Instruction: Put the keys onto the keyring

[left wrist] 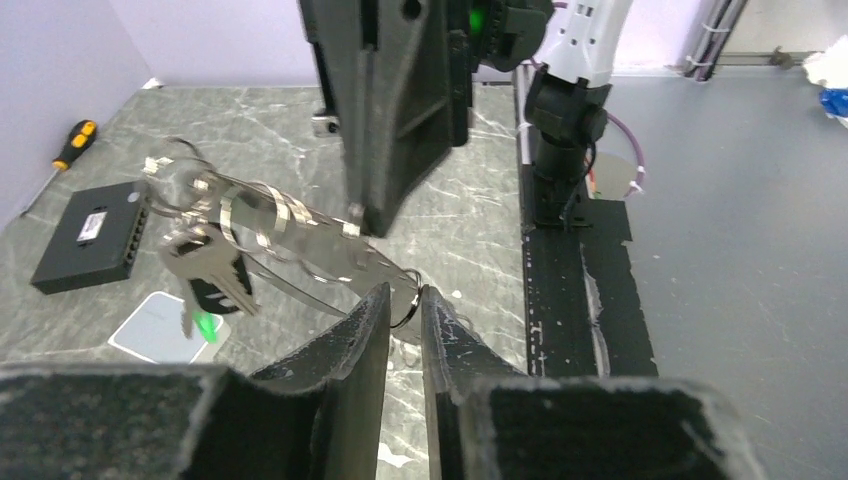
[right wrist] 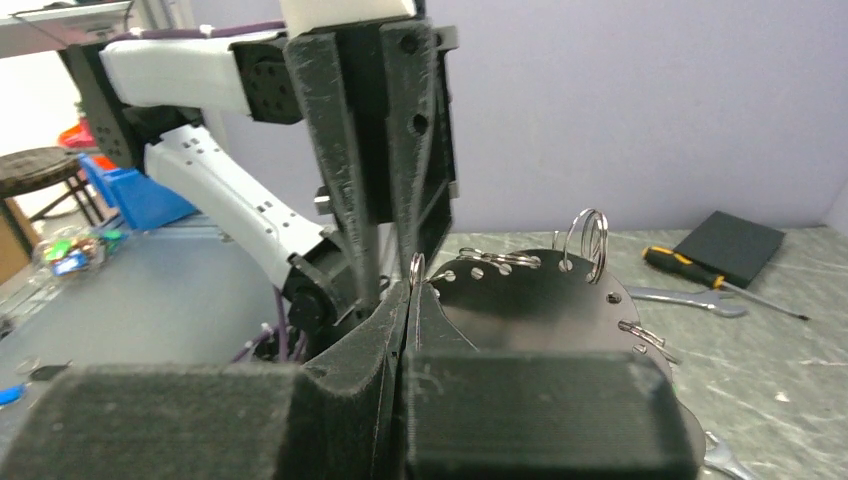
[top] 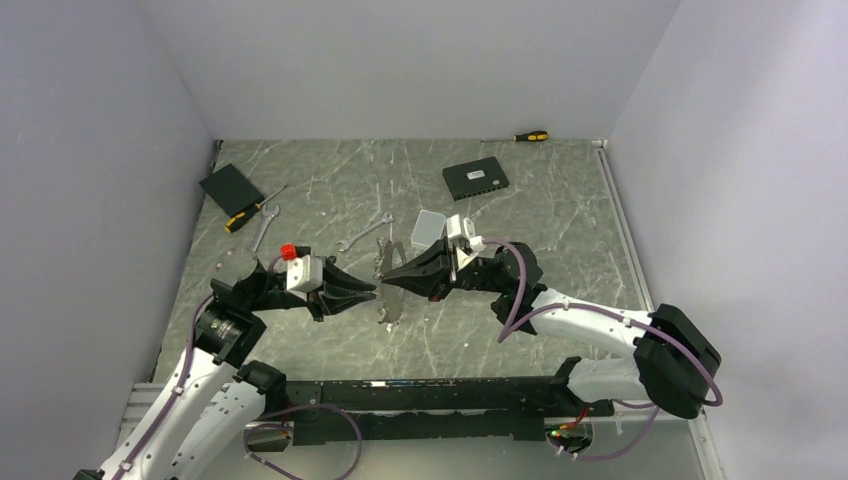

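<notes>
My left pincer (left wrist: pixel 404 293) is narrow, with a small wire loop of the keyring (left wrist: pixel 270 225) sitting in the gap; I cannot tell whether it is gripped. My right pincer (right wrist: pixel 409 288) is clamped tight on the keyring, holding it up over the middle of the table (top: pixel 560 230) with keys (left wrist: pixel 205 275) dangling below. To do this well, I judge I should hold the right steady, pinch only the loop, and go slowly so nothing swings.

keyring (top: pixel 388 300) between left hand (top: pixel 370 291) and right hand (top: pixel 392 272), wrench (top: pixel 365 237) behind them, screwdriver (top: pixel 530 136) at back edge
</notes>
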You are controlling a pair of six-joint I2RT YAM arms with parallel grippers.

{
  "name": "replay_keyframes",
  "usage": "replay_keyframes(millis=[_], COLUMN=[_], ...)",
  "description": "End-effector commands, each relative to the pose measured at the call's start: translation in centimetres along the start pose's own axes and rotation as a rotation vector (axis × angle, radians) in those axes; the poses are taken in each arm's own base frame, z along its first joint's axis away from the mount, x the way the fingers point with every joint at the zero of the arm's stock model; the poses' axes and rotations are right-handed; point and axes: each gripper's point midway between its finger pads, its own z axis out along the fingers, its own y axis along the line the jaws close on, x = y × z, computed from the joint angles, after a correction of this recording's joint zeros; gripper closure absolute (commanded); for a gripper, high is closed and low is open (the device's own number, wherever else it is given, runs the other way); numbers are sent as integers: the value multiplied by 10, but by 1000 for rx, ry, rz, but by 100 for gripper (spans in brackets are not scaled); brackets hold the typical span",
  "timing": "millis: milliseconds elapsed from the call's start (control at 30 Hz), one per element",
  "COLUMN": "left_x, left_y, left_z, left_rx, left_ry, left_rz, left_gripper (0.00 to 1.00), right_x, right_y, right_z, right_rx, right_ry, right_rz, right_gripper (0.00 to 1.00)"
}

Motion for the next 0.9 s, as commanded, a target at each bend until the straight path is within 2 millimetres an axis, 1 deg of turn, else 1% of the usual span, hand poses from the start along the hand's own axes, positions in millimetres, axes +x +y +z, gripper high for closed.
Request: replay_keyframes(millis=[0,167,367,467,533,667,867], left_x=[-10,-10,-10,-10,-9,-10,-13], left_y=[12,16,14,12,12,15,16], left_z=[-3,-4,-3,-3,-2,-4,-6], left_rx=[-79,-109,-97,-83,-81,-102,-125], left_ry=[-11,-11,-12,-14,-11,-4,-12], left_rz=[21,24,20,18,17,24,29], left_gripper=[76,73,72,70,69,69,71], right_x=[-18,-15,-13,-13,-14,-19,-21], right_y=[21,26,27,26,21,15,13], right_z=[8,10,12,12,12,11,10], right_rx=[-108,-135,-138,-128,-98,-55,-39], right_ry=[-37,-27,-21,-23,-32,-50,-63], right_rz=[-42,-35,-33,-37,-40,-51,-59], right_gripper=[100,100,100,100,100,100,100])
